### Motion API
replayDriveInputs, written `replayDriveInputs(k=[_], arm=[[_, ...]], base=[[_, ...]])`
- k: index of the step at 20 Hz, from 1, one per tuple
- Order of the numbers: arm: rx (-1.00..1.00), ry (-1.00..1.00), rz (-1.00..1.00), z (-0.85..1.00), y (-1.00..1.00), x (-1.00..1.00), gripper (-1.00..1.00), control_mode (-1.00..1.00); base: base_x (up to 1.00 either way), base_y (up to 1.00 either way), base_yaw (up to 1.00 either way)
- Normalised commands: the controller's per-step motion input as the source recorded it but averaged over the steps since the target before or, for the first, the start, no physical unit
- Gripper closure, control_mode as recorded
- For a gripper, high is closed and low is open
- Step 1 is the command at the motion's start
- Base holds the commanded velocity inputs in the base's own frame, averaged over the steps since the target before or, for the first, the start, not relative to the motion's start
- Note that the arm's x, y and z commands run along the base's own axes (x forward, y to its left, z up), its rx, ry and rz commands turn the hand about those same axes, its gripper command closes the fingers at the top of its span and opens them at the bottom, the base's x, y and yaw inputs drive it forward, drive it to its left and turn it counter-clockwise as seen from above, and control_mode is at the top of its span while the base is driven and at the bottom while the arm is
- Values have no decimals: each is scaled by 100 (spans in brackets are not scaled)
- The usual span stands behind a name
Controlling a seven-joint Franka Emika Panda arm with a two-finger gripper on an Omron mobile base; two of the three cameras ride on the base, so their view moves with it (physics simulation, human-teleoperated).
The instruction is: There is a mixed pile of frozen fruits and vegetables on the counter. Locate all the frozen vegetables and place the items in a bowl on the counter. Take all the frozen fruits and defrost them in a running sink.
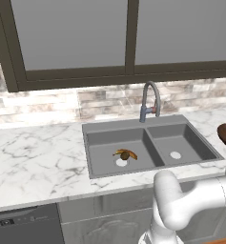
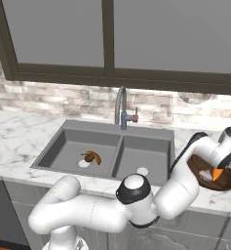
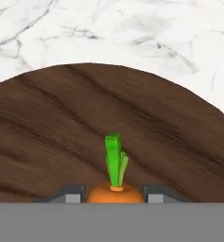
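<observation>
1. Gripper (image 3: 115,196) clamped on the carrot (image 3: 115,191), a finger (image 3: 72,194) on each side, green tip pointing ahead.
2. Wooden bowl (image 3: 61,123) right under the gripper, on the marble bench (image 3: 132,33).
3. Pinkish bulb (image 2: 204,174) in the bowl just beside the gripper.
4. Banana (image 1: 121,152) and kiwi (image 1: 126,156) lie well away from the gripper, in the far basin of the sink (image 1: 181,125).

Evenly, flatly lit with no clear light source; faint soft shading inside the sink (image 1: 148,143); no glare; slightly soft, low-resolution rendering throughout.
</observation>
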Motion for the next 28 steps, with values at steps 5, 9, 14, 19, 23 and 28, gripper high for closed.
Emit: replayDriveInputs(k=[5, 9, 14, 19, 23, 28], arm=[[0, -2, 0, 6, 0, 0, -100, -100], [0, -7, 2, 27, 0, 0, -100, -100], [0, -13, 3, 49, 0, -8, -100, -100], [-4, -28, 6, 39, 8, -68, -100, -100], [-14, -33, 7, 3, 53, -99, -100, -100], [-19, -31, 6, 3, 83, -93, -100, -100]], base=[[0, 0, 0], [0, 0, 0], [0, 0, 0], [0, 0, 0], [0, 0, 0], [0, 0, 0]])
